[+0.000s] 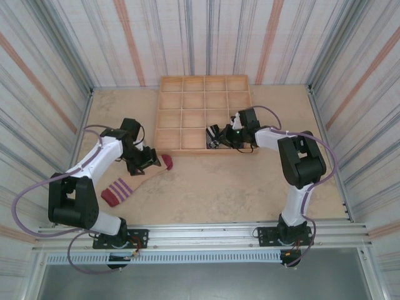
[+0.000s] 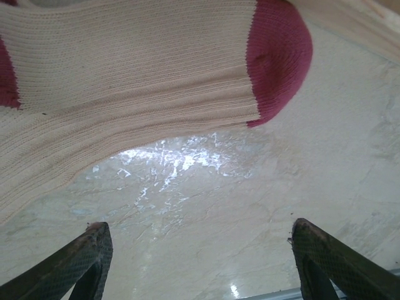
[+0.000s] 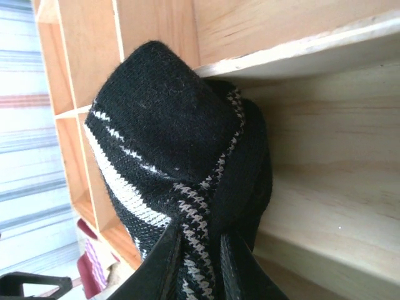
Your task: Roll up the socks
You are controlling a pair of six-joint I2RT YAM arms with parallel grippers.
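Seen from above, the wooden tray (image 1: 203, 112) sits at twelve o'clock on the table (image 1: 250, 187). Our beige sock (image 2: 137, 81) lies flat, its long way running eight o'clock to two o'clock, just ahead of our left gripper (image 2: 200, 237), the nearer one. Those jaws stand wide apart, holding nothing. Our right gripper (image 3: 201, 265) is squeezed tight on the black-and-white sock (image 3: 169, 144) inside a bottom tray box. We see no words anywhere.

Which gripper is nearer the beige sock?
Left. The left gripper hangs open right beside the beige sock; the right gripper is away at the wooden tray, shut on the black-and-white sock.
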